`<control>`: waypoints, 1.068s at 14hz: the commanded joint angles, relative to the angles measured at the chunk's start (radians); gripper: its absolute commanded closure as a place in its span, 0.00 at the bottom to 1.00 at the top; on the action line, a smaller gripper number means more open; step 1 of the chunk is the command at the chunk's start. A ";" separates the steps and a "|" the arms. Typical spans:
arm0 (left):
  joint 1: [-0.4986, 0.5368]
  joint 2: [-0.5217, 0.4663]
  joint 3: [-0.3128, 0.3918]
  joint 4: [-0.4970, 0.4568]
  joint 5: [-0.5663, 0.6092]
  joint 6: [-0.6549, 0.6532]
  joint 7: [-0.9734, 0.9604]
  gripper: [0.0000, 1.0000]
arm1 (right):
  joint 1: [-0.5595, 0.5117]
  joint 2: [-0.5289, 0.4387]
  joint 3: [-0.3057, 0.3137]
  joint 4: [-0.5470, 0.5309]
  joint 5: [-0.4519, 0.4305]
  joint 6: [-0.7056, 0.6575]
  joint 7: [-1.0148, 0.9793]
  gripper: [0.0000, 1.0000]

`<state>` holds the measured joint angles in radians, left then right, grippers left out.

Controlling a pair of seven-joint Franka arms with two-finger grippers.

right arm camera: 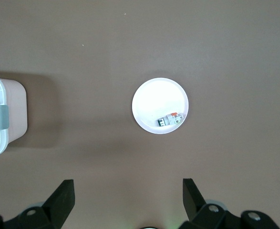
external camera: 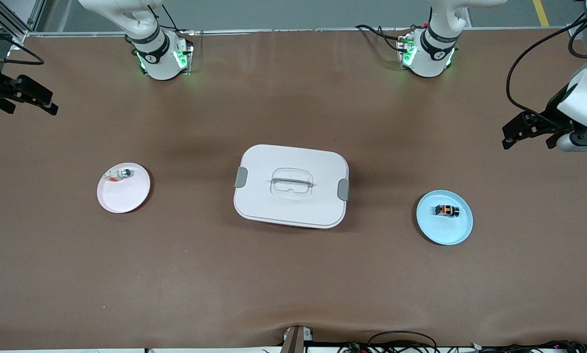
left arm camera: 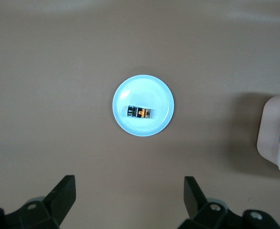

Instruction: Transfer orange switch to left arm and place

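The orange switch (external camera: 446, 210) (left arm camera: 140, 112) is a tiny black part with an orange middle, lying on a blue plate (external camera: 445, 234) (left arm camera: 142, 88) toward the left arm's end of the table. The box (external camera: 291, 185) is a white lidded container with grey clips at mid-table; its edge shows in both wrist views (left arm camera: 275, 138) (right arm camera: 6, 119). My left gripper (external camera: 508, 138) (left arm camera: 130, 185) hangs open and empty, high over the table's end beside the blue plate. My right gripper (external camera: 37, 100) (right arm camera: 129, 187) hangs open and empty over the other end.
A pink plate (external camera: 124, 198) (right arm camera: 151, 98) lies toward the right arm's end, with a small white-and-green part (external camera: 121, 173) (right arm camera: 170, 119) on its rim side. Cables run along the table's front edge (external camera: 401, 340). Bare brown tabletop surrounds the box.
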<state>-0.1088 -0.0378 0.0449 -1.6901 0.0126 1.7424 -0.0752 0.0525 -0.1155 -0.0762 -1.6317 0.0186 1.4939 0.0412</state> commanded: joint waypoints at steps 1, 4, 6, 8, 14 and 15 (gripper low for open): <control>0.000 -0.008 0.012 0.020 -0.014 -0.032 0.015 0.00 | 0.012 0.002 -0.010 0.016 0.009 -0.004 -0.003 0.00; 0.000 -0.008 0.012 0.021 -0.016 -0.040 0.009 0.00 | 0.012 0.002 -0.008 0.016 0.009 -0.003 -0.003 0.00; 0.001 -0.025 0.012 0.021 -0.016 -0.049 0.008 0.00 | 0.013 0.002 -0.008 0.016 0.009 -0.004 -0.001 0.00; 0.001 -0.039 0.012 0.024 -0.014 -0.067 0.006 0.00 | 0.013 0.002 -0.008 0.015 0.009 -0.006 -0.001 0.00; 0.001 -0.050 0.015 0.079 -0.011 -0.162 0.011 0.00 | 0.015 0.004 -0.007 0.016 0.009 -0.011 -0.001 0.00; -0.002 -0.048 0.010 0.082 -0.007 -0.162 0.012 0.00 | 0.015 0.004 -0.007 0.016 0.009 -0.015 -0.001 0.00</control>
<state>-0.1053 -0.0905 0.0545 -1.6257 0.0126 1.6029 -0.0748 0.0528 -0.1155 -0.0753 -1.6312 0.0186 1.4943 0.0412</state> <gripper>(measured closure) 0.000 0.000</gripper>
